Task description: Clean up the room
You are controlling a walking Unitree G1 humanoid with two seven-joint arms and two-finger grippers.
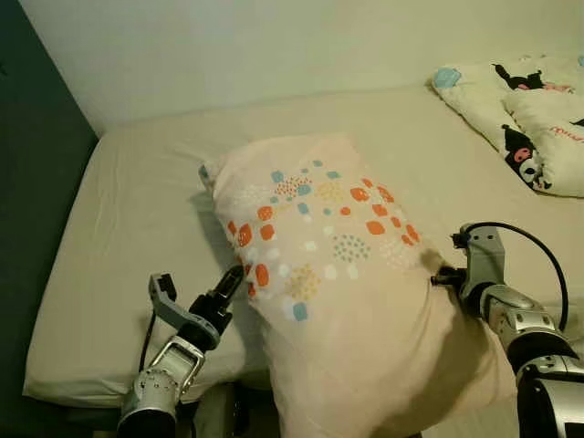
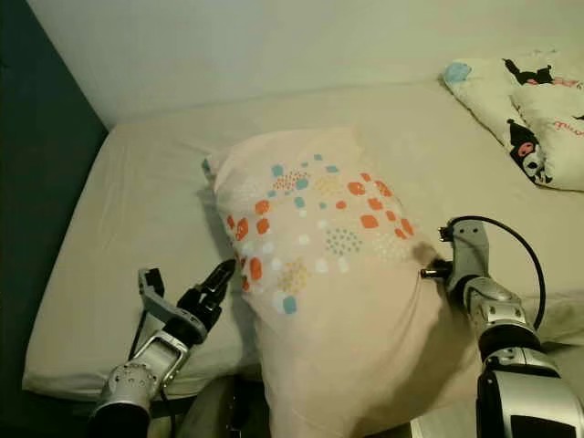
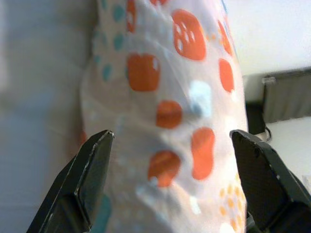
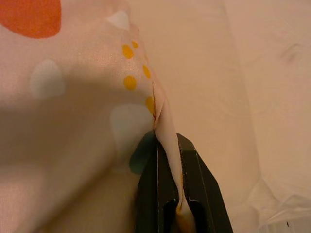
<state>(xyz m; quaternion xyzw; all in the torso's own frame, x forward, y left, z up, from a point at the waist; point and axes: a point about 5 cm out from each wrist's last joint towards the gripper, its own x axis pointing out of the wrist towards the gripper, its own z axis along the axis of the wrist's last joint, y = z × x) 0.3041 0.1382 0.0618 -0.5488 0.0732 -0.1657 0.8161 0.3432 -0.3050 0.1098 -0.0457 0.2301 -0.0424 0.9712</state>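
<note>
Lying lengthwise on the bed (image 1: 137, 210), the pillow (image 1: 338, 274) overhangs the near edge. Its seam is pinched between the closed fingers of the right gripper (image 4: 170, 160), seemingly for dragging; the left gripper (image 1: 233, 283) is spread wide against its other side. Open sheet lies beyond, with a patterned quilt (image 1: 529, 109) well apart.

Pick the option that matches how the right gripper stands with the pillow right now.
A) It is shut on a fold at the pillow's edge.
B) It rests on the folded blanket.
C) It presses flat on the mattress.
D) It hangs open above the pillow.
A: in the right wrist view the right gripper has its two black fingers closed with a thin fold of the pillow pinched between them.
</note>
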